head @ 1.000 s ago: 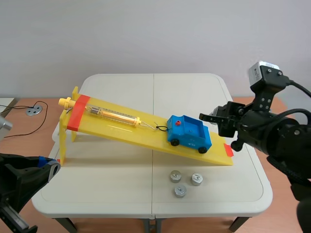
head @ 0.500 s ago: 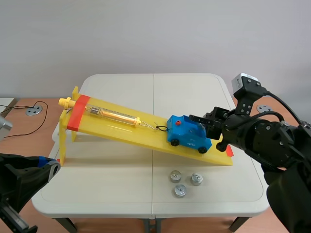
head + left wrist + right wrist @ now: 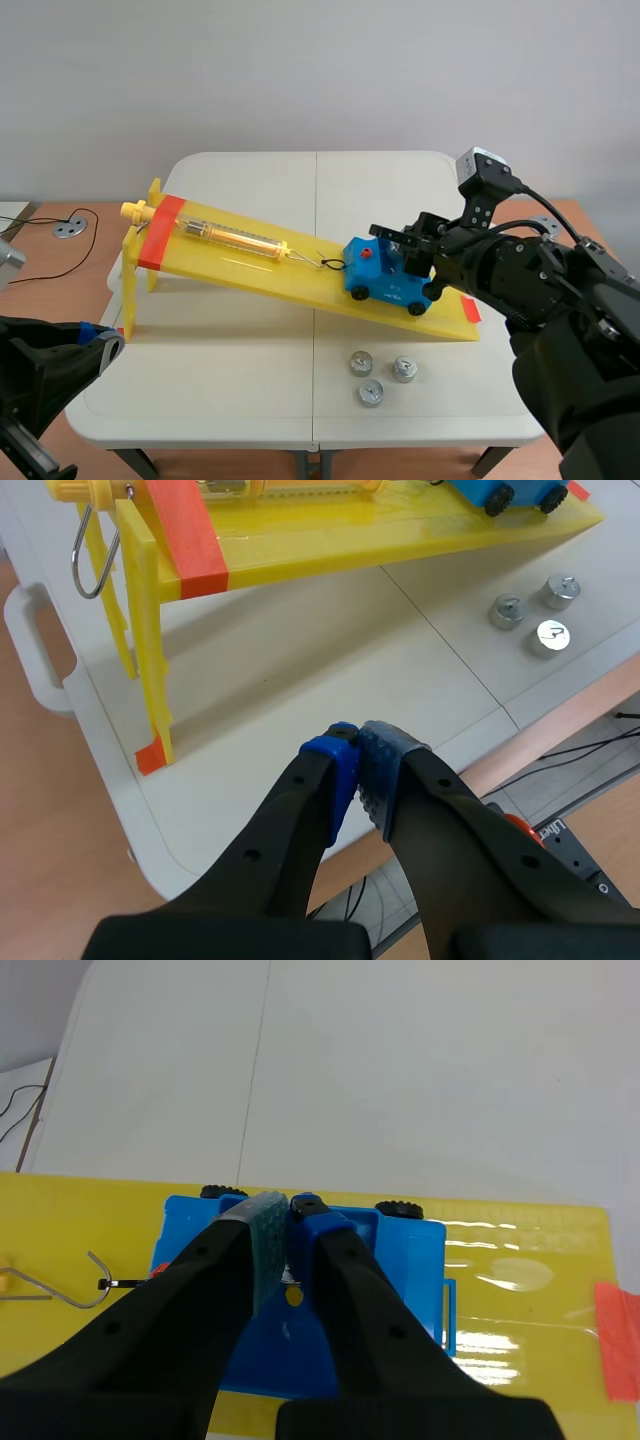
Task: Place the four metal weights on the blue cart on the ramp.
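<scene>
Beside one ramp (image 3: 236, 266) lie three weights (image 3: 361, 362) (image 3: 404, 369) (image 3: 370, 393); right gripper (image 3: 290, 1215) seemingly pinches a fourth (image 3: 290, 1276).

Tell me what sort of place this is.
Probably a robotics lab staging a physics demonstration: a white table holds a yellow ramp with a blue cart on it, metal weights lie near the ramp's low end, and a black robot arm reaches over the cart.

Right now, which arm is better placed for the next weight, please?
Right: its gripper, seemingly pinching a weight, is over the blue cart; three weights lie nearby; the left gripper sits shut at the table's near-left corner.
</scene>
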Action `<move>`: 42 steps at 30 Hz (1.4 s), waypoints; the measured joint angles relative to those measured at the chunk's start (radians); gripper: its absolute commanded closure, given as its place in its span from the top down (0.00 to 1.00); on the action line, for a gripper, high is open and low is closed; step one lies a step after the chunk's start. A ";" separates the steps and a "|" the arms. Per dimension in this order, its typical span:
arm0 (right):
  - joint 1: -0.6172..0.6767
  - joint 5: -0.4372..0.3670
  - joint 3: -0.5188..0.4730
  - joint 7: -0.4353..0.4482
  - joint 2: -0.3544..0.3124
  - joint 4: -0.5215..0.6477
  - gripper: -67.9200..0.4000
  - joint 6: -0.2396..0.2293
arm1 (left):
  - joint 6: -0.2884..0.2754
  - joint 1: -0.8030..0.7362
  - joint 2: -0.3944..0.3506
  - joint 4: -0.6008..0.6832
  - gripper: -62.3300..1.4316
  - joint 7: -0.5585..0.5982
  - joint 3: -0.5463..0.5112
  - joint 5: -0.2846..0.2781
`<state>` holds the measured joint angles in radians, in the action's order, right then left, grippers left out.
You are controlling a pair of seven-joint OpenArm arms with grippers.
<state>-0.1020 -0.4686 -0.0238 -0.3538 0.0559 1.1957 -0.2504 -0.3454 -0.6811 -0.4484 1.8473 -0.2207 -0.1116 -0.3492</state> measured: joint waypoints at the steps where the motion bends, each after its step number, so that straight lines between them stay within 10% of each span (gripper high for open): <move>1: 0.000 0.000 0.000 0.000 0.000 0.000 0.01 0.000 | 0.000 0.000 0.000 0.000 0.07 0.000 0.000 0.000; 16: 0.000 0.035 0.000 0.005 0.000 0.000 0.41 0.007 | 0.000 0.000 0.000 0.000 0.07 0.000 0.000 0.000; 25: 0.034 0.046 -0.029 -0.031 -0.011 0.081 0.42 -0.077 | 0.000 0.000 0.000 0.000 0.07 0.000 0.000 0.000; 42: 0.410 0.033 -0.028 -0.073 -0.324 0.554 0.42 -0.211 | 0.000 0.000 0.000 0.000 0.07 0.000 0.000 0.000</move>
<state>0.3080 -0.4355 -0.0521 -0.4267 -0.2680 1.7493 -0.4610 -0.3454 -0.6811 -0.4488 1.8473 -0.2211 -0.1116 -0.3492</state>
